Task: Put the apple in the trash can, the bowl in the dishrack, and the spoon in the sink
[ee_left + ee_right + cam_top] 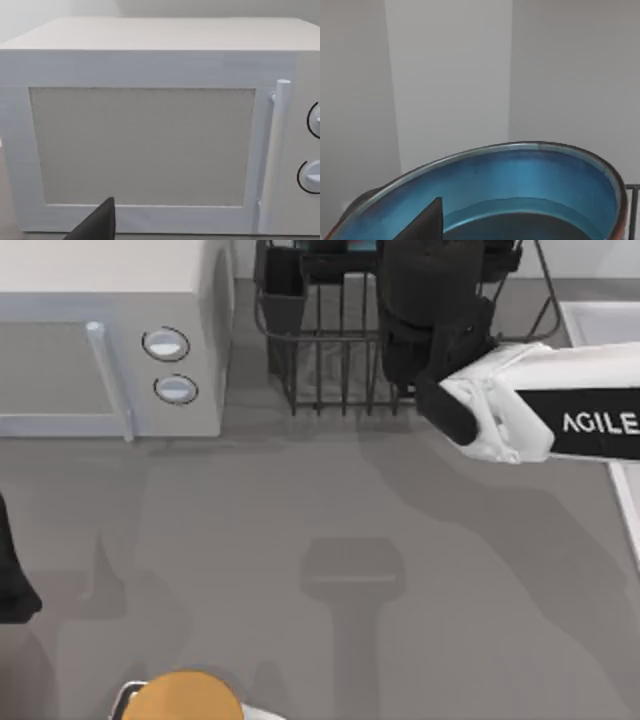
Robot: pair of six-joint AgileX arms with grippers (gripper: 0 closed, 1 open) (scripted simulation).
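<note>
Bowl [520, 180] sits right under the right gripper: in the right wrist view its blue inside and thin reddish-brown rim take up the lower half of the frame, with one dark fingertip [422, 222] poking up at the bottom edge, over the bowl's inner wall. Can't tell from that whether the fingers are clamped on the bowl or spread.

Top view: right arm [560, 415] comes in from the right edge, upper half of the frame, white link marked AGILE, dark wrist and right gripper [430, 310] over the dishrack [320, 350] at top centre. The gripper covers the rack's right part. A sliver of blue shows at the very top edge inside the rack, beside the wrist. The rack's dark utensil cup [283, 290] is at its left corner.

Sink [600, 320]: pale rim visible at the upper right, just right of the rack, partly behind the arm.

Left arm [12, 580] is parked at the left edge, mid-height. Its wrist view faces the white microwave-like box [150, 135], door, handle and two knobs, one dark finger tip [97, 225] at the bottom edge; finger state unclear.

Orange-yellow round thing [185, 698] lies at the bottom edge, left of centre, well apart from both grippers.
</note>
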